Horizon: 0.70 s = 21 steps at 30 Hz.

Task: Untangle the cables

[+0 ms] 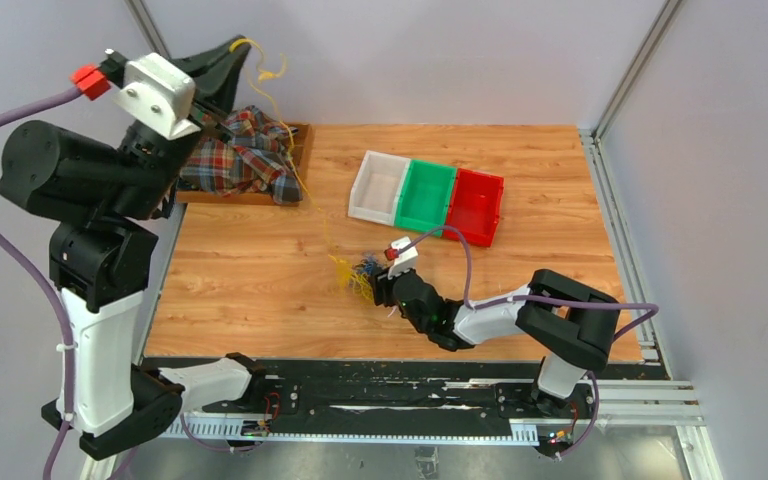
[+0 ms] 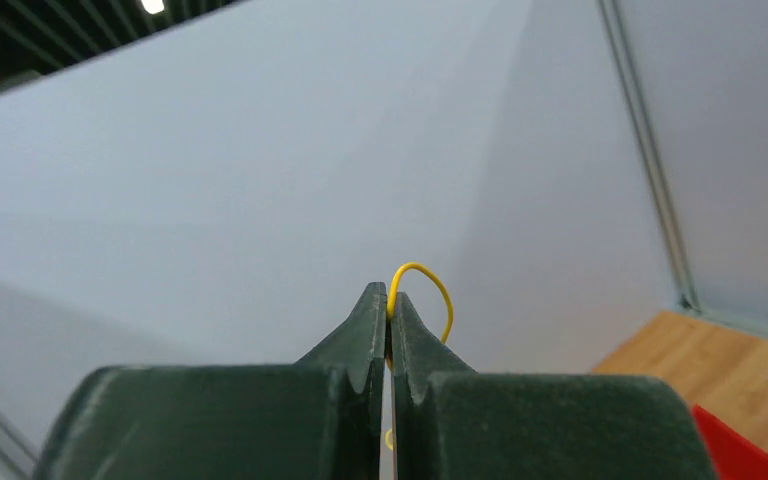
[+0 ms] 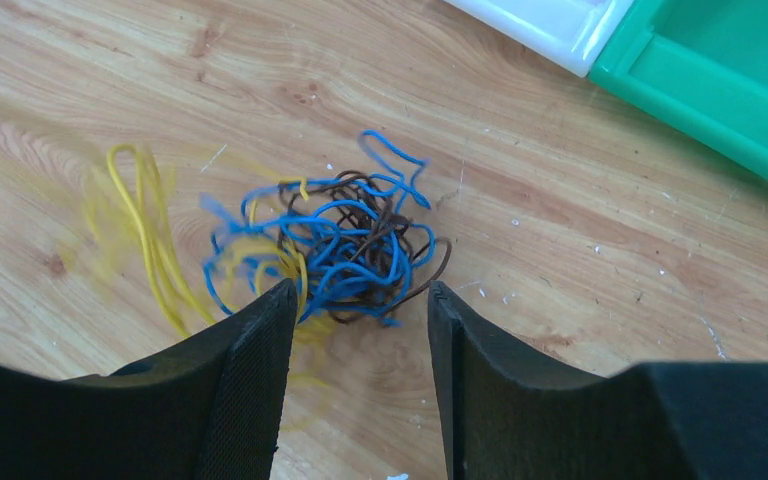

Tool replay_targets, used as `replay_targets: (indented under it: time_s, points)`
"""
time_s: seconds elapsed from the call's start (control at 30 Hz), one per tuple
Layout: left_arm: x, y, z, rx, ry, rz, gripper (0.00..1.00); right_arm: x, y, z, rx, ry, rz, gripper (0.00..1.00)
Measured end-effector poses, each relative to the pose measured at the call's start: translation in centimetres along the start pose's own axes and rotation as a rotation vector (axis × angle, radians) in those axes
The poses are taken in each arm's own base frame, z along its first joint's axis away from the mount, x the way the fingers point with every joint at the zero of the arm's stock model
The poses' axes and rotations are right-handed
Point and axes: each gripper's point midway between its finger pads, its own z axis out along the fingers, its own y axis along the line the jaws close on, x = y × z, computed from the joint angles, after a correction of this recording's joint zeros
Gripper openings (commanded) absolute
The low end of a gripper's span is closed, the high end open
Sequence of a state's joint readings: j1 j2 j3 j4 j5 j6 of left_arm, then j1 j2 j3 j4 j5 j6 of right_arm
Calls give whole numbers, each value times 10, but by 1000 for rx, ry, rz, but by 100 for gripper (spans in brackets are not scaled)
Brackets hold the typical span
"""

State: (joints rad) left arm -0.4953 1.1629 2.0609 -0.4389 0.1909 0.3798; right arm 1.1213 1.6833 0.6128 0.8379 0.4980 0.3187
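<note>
**The right tool (image 3: 360, 288) hangs with fingers spread at a tangled clump of thin blue, yellow and dark-brown cables (image 3: 345, 240) on the wood-grain table (image 3: 610, 250).**

The clump lies on the table just ahead of the fingertips, its near edge between them, and nothing is gripped. Raised high at the far left, the left tool (image 2: 390, 300) is pressed together on a thin yellow cable strand (image 2: 418, 265), which the overhead view shows running down to the clump. To do this step well, the right tool should probably close on the blue-and-brown mass alone and pin it low. The left could then draw the yellow free without dragging the knot along.
</note>
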Motion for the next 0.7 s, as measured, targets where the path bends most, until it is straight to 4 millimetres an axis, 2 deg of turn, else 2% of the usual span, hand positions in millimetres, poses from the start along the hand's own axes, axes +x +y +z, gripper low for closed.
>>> replay_targets:
  time_s: [0.17,0.2,0.23,0.27,0.4,0.5,0.6,0.7]
  points:
    - [-42,36,-1,-155,-144,94,0,8,-3,-2,4,14,-2,51]
    - [-53,44,-2,-191,-181,114,0,10,-4,-2,6,19,-4,50]
    - [-73,56,-8,-248,-246,142,0,12,-5,-2,8,23,-6,50]
    - [-75,58,-8,-254,-252,144,0,14,-5,-2,9,27,-8,50]
    - [-104,69,-17,-294,-334,158,0,17,-10,-4,21,32,-19,55]
    - [-103,59,-25,-252,-336,153,0,3,-12,-9,21,11,-33,59]
    - [-85,41,-27,-182,-294,137,0,-35,-9,-19,-6,-56,-38,63]
    - [-62,24,-20,-106,-243,116,0,-81,1,-28,-60,-130,-41,66]
